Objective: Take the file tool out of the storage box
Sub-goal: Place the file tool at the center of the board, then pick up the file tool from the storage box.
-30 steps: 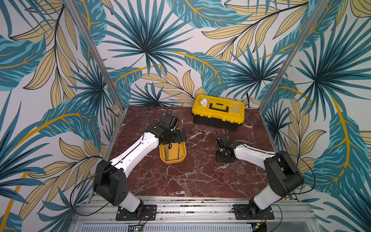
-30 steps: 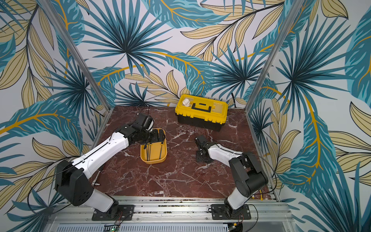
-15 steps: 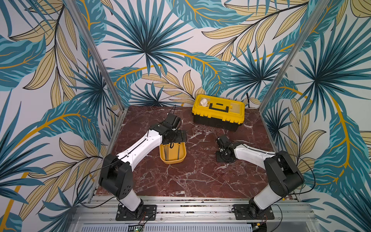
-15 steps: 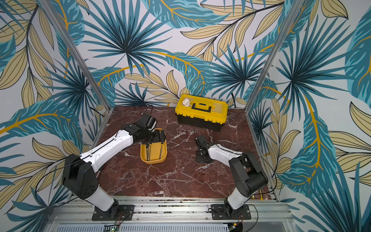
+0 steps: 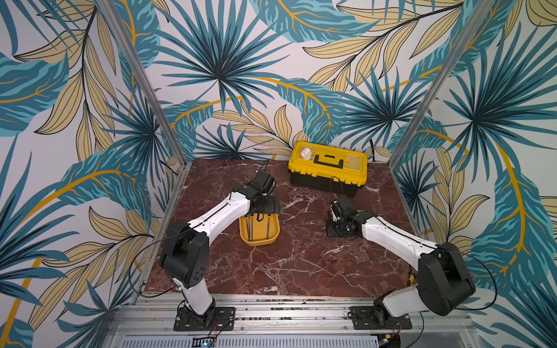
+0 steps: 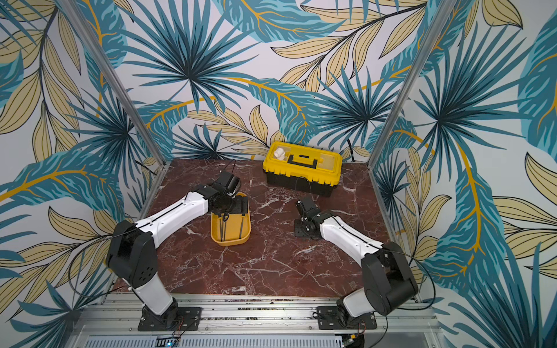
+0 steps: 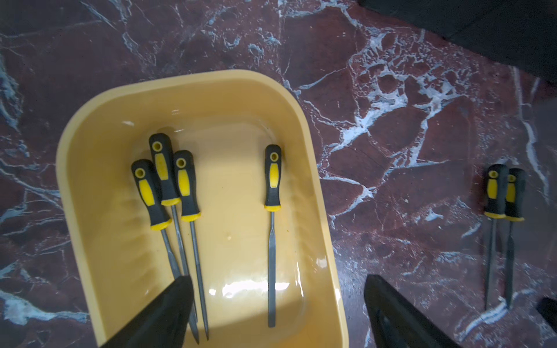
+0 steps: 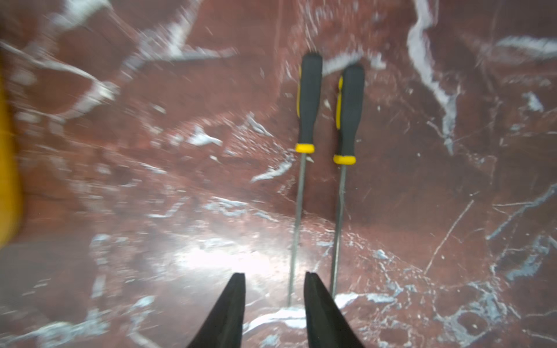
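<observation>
Lone file (image 7: 272, 180): lies flat on the floor of the storage box (image 7: 90, 195), apart from the other files. It has a black-and-yellow handle and a flat grey blade.
Three files (image 7: 168, 180): in the same storage box, bunched near the opposite wall, handles touching and blades crossing slightly.
Storage box: shallow orange-yellow tub with no lid, standing on the marble table (image 5: 286, 265). In both top views the left arm's wrist partly covers its far end.
Left gripper (image 7: 276, 279): hovers over the storage box with its jaws spread wide and nothing between them. One finger (image 7: 168, 310) is above the three files' blades; the other is outside the box's rim.
Pair of files (image 8: 310, 102): outside the storage box, lying side by side on the table well to its right.
Right gripper (image 8: 274, 274): low over the table at the pair's blade ends, right of the storage box. Its jaws are a narrow gap apart and clamp nothing; one blade tip shows in the gap.
Toolbox (image 5: 327, 168): black with a closed yellow lid, beyond the storage box toward the back wall. A small white object (image 5: 306, 153) sits on the lid.
</observation>
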